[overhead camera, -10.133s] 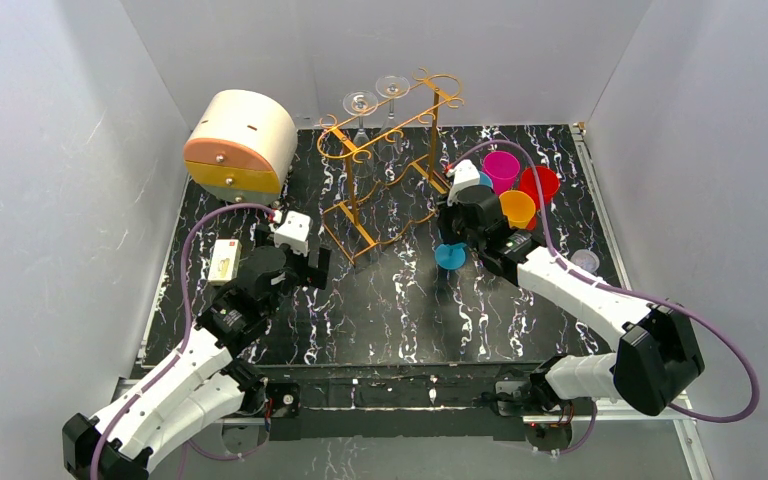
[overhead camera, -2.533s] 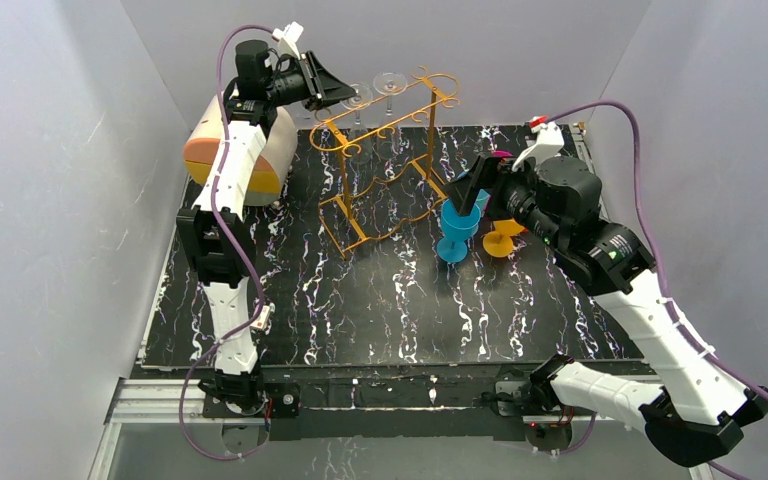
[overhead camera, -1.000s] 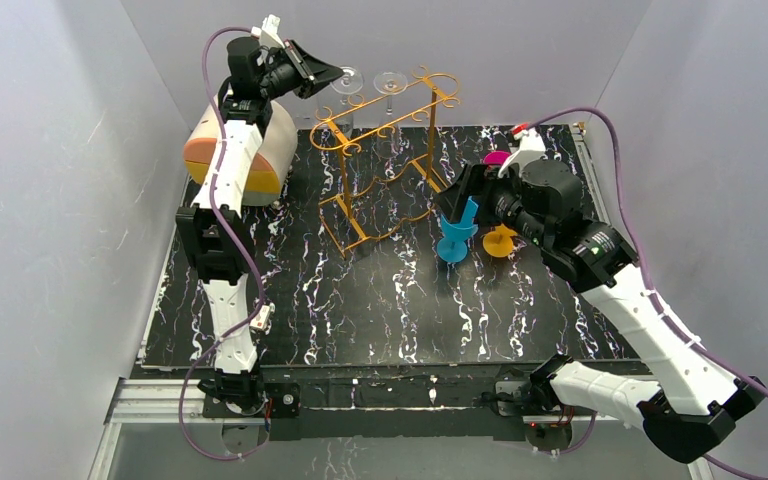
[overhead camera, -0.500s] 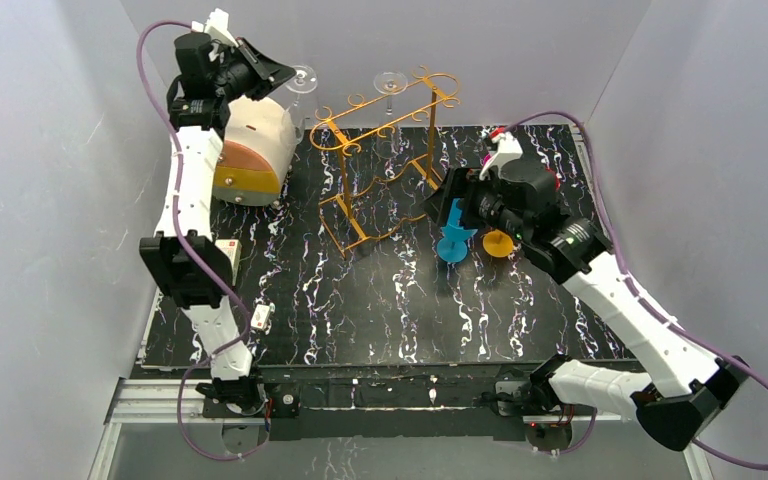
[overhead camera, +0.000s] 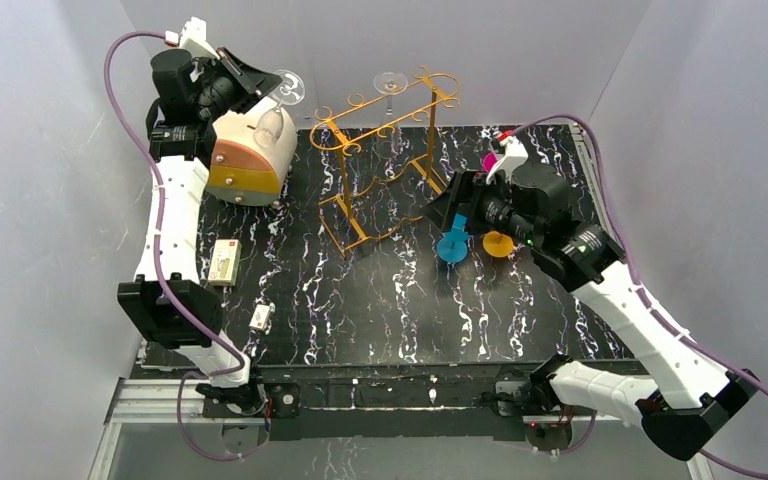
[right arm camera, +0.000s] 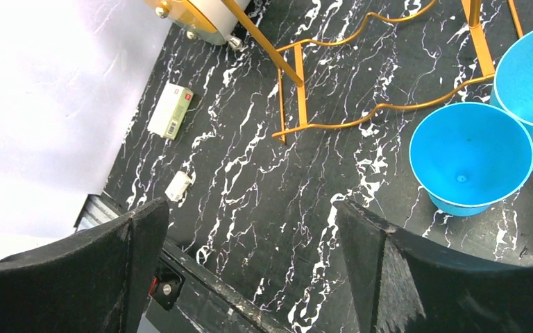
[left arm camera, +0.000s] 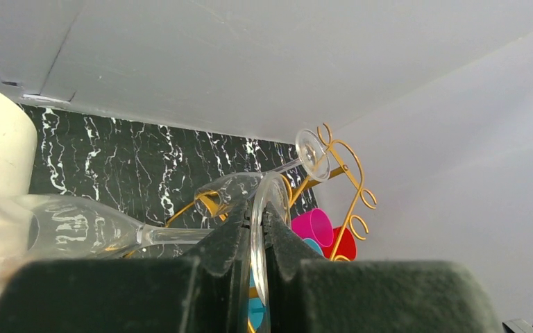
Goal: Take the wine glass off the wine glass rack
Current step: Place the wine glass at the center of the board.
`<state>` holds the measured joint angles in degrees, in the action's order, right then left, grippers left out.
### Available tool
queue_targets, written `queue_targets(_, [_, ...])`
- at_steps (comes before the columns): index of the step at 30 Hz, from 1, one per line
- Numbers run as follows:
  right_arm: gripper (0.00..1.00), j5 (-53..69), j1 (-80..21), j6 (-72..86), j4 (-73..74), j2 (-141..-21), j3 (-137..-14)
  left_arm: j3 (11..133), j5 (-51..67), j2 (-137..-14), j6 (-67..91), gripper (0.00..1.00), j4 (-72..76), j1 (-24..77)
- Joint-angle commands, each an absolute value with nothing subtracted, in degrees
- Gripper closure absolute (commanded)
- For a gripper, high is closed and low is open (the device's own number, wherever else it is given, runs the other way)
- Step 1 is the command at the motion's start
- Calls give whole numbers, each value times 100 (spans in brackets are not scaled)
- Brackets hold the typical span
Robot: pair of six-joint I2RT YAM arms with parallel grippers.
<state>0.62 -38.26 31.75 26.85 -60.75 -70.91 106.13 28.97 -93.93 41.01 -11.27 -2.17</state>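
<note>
My left gripper [overhead camera: 263, 84] is raised at the far left, shut on the round foot of a clear wine glass [overhead camera: 272, 122]. The glass's bowl hangs in front of the drawer box, well left of the wine glass rack [overhead camera: 388, 165]. In the left wrist view the foot [left arm camera: 258, 229] stands edge-on between the pads of that gripper [left arm camera: 257, 209], and the stem runs left to the bowl [left arm camera: 55, 227]. A second glass [overhead camera: 391, 83] hangs on the golden rack [left arm camera: 352, 182]. My right gripper [overhead camera: 448, 212] is open over the mat beside a blue cup [overhead camera: 451, 248]; nothing lies between its fingers [right arm camera: 250, 236].
A round cream-and-orange drawer box [overhead camera: 250, 160] stands at the back left. A small carton [overhead camera: 224, 262] and a small white piece [overhead camera: 260, 317] lie on the black marbled mat. Blue cups [right arm camera: 472, 156], an orange cup [overhead camera: 500, 243] and a magenta cup [overhead camera: 491, 160] stand right of the rack.
The left arm has carried the glass leftward, clear of the rack's top rails, to a spot over the drawer box. The right arm has drifted slightly, its gripper now open.
</note>
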Motion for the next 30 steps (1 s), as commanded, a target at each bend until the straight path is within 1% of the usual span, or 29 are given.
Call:
queue_targets(1, [1,107,-3816,3247,2566,-5856,-7047,10556,2917,-8912,4052,100,-1015,-290])
queue_targets(5, [1,284,-3820,3305,2587,-5837,-7018,10213,2788,-8389,3806,100,-1324,-290])
queue_targets(8, [1,549,-3823,3418,2605,-5845,-7039,9838,2989,-7997,3832,100,-1286,-290])
queue_targets(13, [1,603,-3816,3885,2990,-5971,-7358,8842,3150,-6915,4002,100,-989,-290])
queue_targets(16, [1,982,-3817,4068,2761,-5931,-7242,8366,3515,-6449,4050,100,-984,-266])
queue_targets(19, [1,1402,-3815,4553,2493,-5919,-7115,7690,3436,-5927,3911,100,-889,-90])
queue_targets(22, [1,1746,-3819,4966,2234,-5829,-6937,7018,3510,-5699,3926,100,-815,463])
queue_targets(24, [2,1863,-3815,5294,1911,-5585,-6622,6599,3270,-5544,4023,100,-775,998])
queue_targets(30, [5,2107,-3819,5602,1604,-5071,-5909,6216,2517,-5438,3999,100,-749,2716])
